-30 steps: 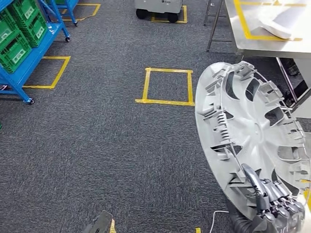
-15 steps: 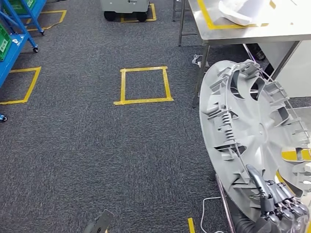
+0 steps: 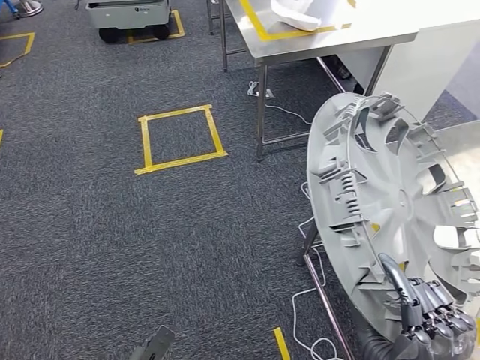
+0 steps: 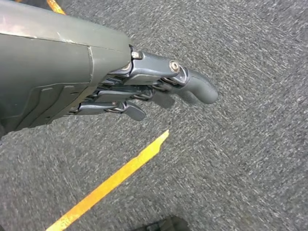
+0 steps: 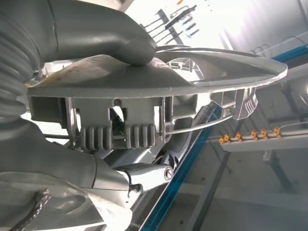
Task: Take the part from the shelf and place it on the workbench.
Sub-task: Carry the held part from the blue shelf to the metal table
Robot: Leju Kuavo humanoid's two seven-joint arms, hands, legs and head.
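Currently noted: right hand (image 3: 431,311) gripping the part (image 3: 391,202), a large grey ribbed disc, by its lower rim, dark fingers (image 3: 436,294) wrapped over the edge. Held upright and slightly tilted, off the floor, at the right of the head view. Seen edge-on in the right wrist view (image 5: 156,79), clamped between thumb and fingers. Observed the workbench (image 3: 317,34), steel-topped with yellow tape lines, beyond the part and well apart from it; a white object (image 3: 292,13) lying on it. Left hand (image 4: 152,89) holding nothing, fingers loosely curled and close together, hanging over grey carpet (image 3: 113,240) near a yellow tape strip (image 4: 109,185). Logged a yellow taped square (image 3: 178,139) on the floor and loose white cables (image 3: 308,330) under the bench.
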